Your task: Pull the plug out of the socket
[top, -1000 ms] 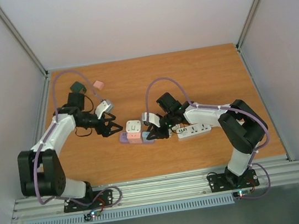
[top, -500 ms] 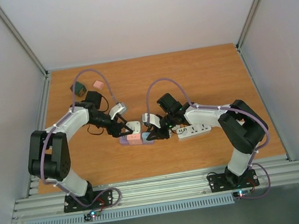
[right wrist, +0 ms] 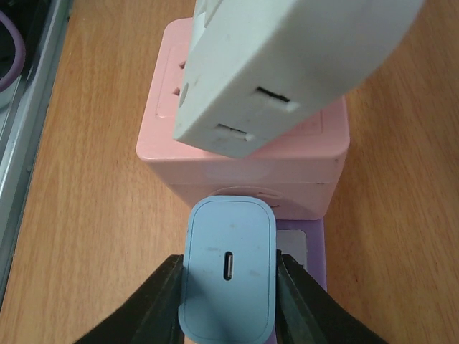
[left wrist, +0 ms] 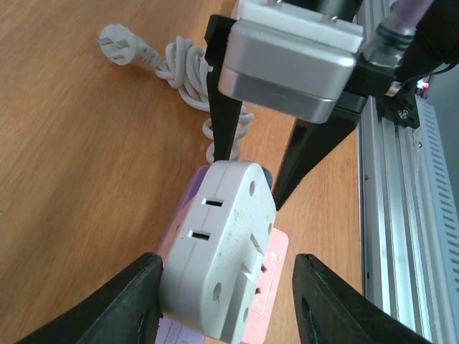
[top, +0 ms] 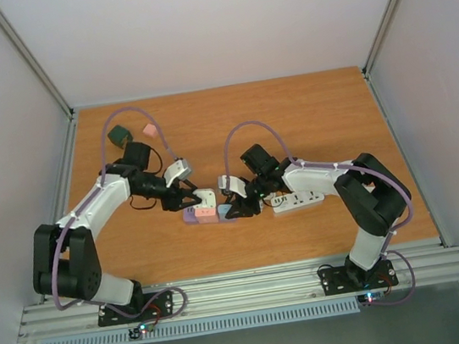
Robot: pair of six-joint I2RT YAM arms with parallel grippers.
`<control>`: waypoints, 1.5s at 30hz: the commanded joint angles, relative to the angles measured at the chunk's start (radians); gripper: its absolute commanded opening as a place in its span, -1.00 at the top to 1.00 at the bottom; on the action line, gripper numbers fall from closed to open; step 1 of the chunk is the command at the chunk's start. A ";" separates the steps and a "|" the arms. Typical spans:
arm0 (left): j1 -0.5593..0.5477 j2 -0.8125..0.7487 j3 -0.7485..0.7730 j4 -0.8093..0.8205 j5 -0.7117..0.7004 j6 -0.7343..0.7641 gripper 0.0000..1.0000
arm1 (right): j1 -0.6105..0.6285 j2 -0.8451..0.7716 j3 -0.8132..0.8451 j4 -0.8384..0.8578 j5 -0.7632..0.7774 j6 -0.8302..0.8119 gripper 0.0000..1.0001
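A pink cube socket point(top: 206, 214) sits on a purple base mid-table. A white adapter plug point(top: 207, 197) stands tilted on top of it, and a blue charger plug point(top: 226, 213) sticks out of its side. My left gripper point(top: 194, 196) is open and straddles the white adapter point(left wrist: 219, 251). The left finger point(left wrist: 133, 301) touches it and the right finger point(left wrist: 333, 301) stands apart, over the pink socket point(left wrist: 271, 287). My right gripper point(right wrist: 229, 287) is shut on the blue plug point(right wrist: 229, 276), to the right of the pink socket point(right wrist: 251, 165).
A white power strip point(top: 298, 201) lies just right of the right gripper. Its coiled white cable and plug point(left wrist: 183, 68) lie beyond the socket. A green cube point(top: 118, 136) and a small pink cube point(top: 150, 130) sit at the back left. The metal rail point(left wrist: 391, 236) runs along the near edge.
My left arm has swung in from the left and its open gripper now sits around the white adapter. The right arm and the blue plug have not moved.
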 commanded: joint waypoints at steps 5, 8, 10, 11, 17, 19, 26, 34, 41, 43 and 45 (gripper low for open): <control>-0.008 -0.068 -0.078 0.111 0.005 0.030 0.18 | 0.017 -0.008 -0.007 -0.035 -0.044 0.033 -0.43; -0.010 -0.104 -0.111 0.144 0.011 0.029 0.21 | 0.017 -0.033 -0.005 -0.020 -0.055 0.055 -0.50; -0.009 -0.122 -0.126 0.169 0.006 0.017 0.24 | 0.018 -0.050 -0.010 0.008 -0.058 0.074 -0.51; -0.010 -0.127 -0.131 0.176 0.003 0.014 0.25 | 0.017 -0.057 -0.013 0.031 -0.058 0.087 -0.51; -0.014 -0.168 -0.149 0.205 0.004 0.020 0.31 | 0.018 -0.084 -0.027 0.135 -0.075 0.156 -0.53; -0.016 -0.183 -0.160 0.215 0.002 0.020 0.32 | 0.018 -0.082 -0.027 0.150 -0.096 0.163 -0.58; -0.027 -0.209 -0.176 0.205 0.011 0.052 0.37 | 0.035 -0.074 -0.042 0.205 -0.138 0.182 -0.63; -0.029 -0.200 -0.183 0.243 -0.021 0.017 0.13 | 0.098 -0.085 -0.096 0.312 -0.100 0.192 -0.65; -0.028 -0.122 -0.153 0.213 -0.043 0.004 -0.46 | 0.104 -0.044 -0.088 0.347 -0.060 0.182 -0.61; -0.029 -0.102 -0.132 0.155 -0.023 0.034 -0.43 | 0.104 -0.036 -0.088 0.350 -0.053 0.182 -0.60; -0.029 -0.094 -0.114 0.097 -0.001 0.080 -0.38 | 0.105 -0.032 -0.088 0.352 -0.047 0.183 -0.60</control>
